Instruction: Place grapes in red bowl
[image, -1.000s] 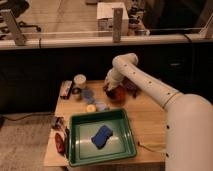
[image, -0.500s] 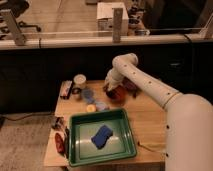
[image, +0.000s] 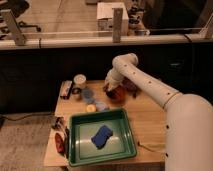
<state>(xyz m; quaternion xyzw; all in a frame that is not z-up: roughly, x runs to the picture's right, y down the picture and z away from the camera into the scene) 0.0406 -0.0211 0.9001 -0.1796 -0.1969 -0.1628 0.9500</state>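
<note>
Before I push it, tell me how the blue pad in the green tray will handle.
The blue pad lies flat and looks soft, so probably light and unlikely to roll. Loose on the green tray floor, it would likely slide toward a wall. The gripper is away from it, at the red bowl.

Dim warm light, brighter bkgd up top; tool (image: 110, 89) in shadow at red bowl (image: 120, 95).

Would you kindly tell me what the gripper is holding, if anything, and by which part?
It cannot be told: the gripper is down over the red bowl, beyond the green tray, and any hold is hidden.
</note>
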